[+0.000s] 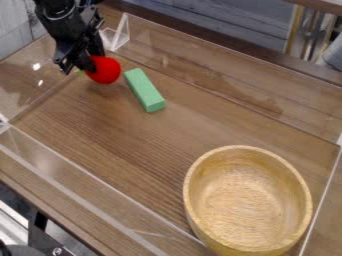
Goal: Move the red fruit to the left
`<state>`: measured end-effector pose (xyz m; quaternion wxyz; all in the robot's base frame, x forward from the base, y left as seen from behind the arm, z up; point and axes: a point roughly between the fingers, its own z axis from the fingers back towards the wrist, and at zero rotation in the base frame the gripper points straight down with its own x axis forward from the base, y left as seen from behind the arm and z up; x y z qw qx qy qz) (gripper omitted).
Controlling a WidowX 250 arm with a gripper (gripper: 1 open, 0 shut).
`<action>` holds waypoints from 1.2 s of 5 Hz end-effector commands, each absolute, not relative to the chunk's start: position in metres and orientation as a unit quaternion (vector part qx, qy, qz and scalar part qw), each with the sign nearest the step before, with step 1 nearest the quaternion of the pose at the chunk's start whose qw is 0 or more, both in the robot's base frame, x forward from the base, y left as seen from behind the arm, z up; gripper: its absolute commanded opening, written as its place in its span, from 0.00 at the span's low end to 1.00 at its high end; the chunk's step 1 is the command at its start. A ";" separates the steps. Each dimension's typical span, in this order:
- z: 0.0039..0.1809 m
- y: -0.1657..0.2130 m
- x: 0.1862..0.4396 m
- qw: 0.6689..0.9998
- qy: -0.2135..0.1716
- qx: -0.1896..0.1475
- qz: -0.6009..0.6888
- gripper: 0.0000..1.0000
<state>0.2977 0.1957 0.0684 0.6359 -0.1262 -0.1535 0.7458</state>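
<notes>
The red fruit (104, 70), small, matte and rounded, sits at the far left of the wooden table, right at the tips of my gripper (88, 66). The black gripper comes down from the top left corner and is shut on the red fruit, whose left side is covered by the fingers. The fruit stands apart from the green block to its right.
A green rectangular block (144, 91) lies just right of the fruit. A large wooden bowl (191, 190) fills the lower right. Clear plastic walls (27, 135) edge the table on the left and front.
</notes>
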 end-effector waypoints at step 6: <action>0.070 0.174 0.318 0.646 -0.208 -0.107 0.727 0.00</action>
